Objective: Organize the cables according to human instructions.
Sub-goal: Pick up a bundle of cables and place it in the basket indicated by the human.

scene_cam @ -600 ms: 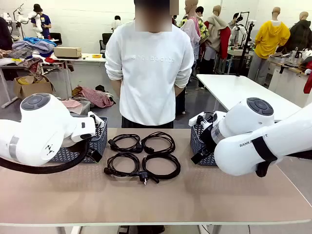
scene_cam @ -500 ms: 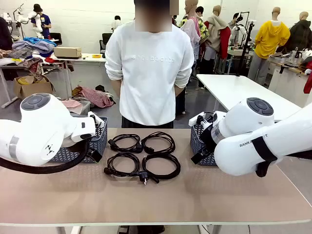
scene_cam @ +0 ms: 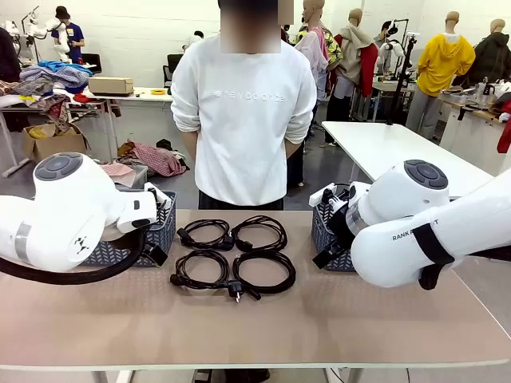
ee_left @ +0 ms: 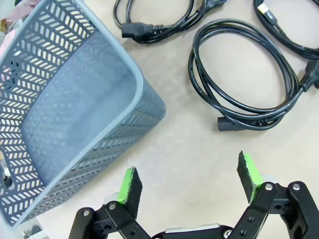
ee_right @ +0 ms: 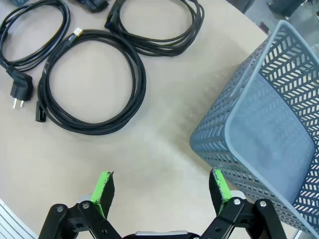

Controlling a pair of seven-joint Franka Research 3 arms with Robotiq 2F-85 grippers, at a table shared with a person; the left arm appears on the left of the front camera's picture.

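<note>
Several black cables lie as flat coils in the middle of the table, in two rows: a far pair [scene_cam: 230, 234] and a near pair [scene_cam: 231, 271]. My left gripper [ee_left: 189, 178] hovers open over bare tabletop, with one cable coil [ee_left: 244, 74] ahead of it and a grey mesh basket [ee_left: 75, 99] beside it. Open too, my right gripper [ee_right: 162, 185] hangs above the table, short of another cable coil [ee_right: 92, 82], with a second grey basket [ee_right: 269, 114] off to one side. Nothing is between either pair of green pads.
The left basket [scene_cam: 164, 231] and the right basket [scene_cam: 323, 235] flank the cables. A person in a white sweatshirt [scene_cam: 243, 120] stands at the far edge, hands behind the back. Both white arms bulk over the table's outer sides.
</note>
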